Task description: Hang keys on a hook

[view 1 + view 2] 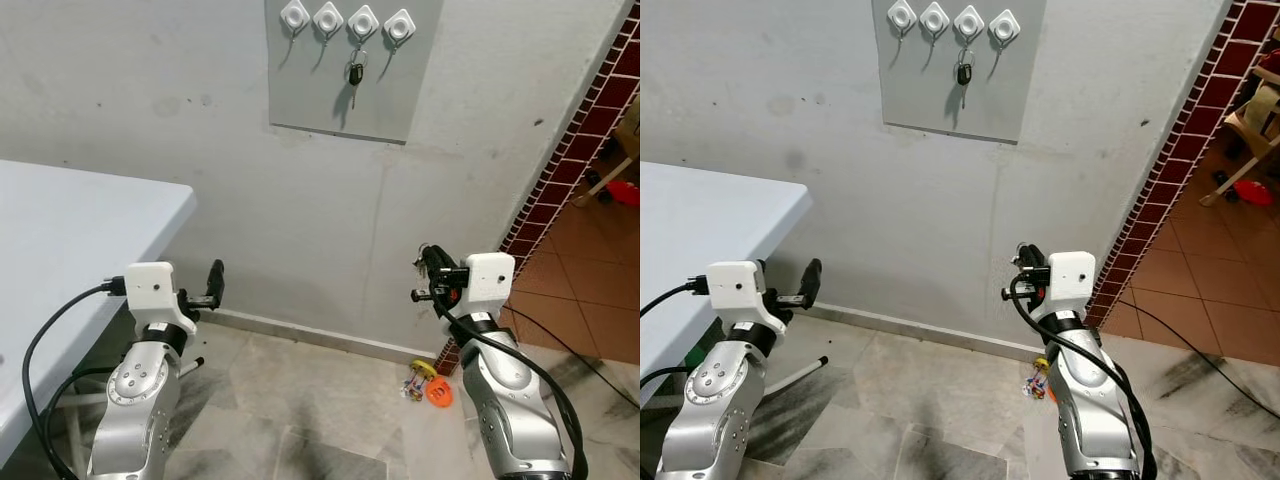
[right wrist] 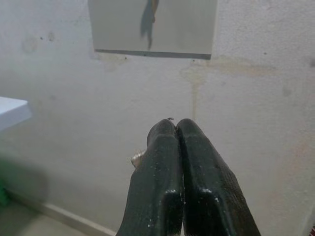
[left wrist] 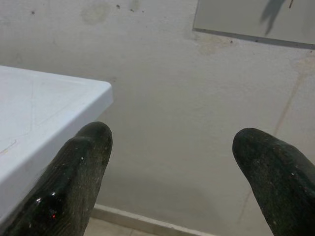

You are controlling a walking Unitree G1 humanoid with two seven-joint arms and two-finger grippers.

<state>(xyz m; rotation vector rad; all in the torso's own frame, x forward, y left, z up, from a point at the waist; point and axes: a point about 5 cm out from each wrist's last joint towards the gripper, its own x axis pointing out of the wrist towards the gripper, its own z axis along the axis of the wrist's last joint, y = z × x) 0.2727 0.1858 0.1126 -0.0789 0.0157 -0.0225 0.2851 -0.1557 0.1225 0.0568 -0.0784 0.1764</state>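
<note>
Your keys (image 1: pixel 355 75) hang on the third hook (image 1: pixel 362 20) from the left, one of four white hooks in a row along the top of a grey panel (image 1: pixel 320 95) fixed to the wall. From the middle of the head view, that panel sits up at about twelve o'clock. The dark fob hangs straight down below its hook, with a thin key blade pointing down beneath it. The other three hooks, at nine and three o'clock of the loaded one, carry nothing you can make out.

Your right gripper (image 1: pixel 428 272) is raised in front of the wall at roughly four o'clock from the panel, well below it. In the right wrist view its fingers (image 2: pixel 162 167) are pressed together, and a small metallic bit (image 2: pixel 138 158) peeks out beside them; you cannot tell what it is, nor whether it is held.

Your left gripper (image 1: pixel 212 284) sits at about seven o'clock from the panel, just off the corner of the white table (image 1: pixel 80 220). In the left wrist view its fingers (image 3: pixel 81 172) stand wide apart with bare wall between them.

On the tiled floor, at the foot of the wall by the red brick edge (image 1: pixel 570 140), lies a small orange and yellow object (image 1: pixel 428 382), at five o'clock in the view.
</note>
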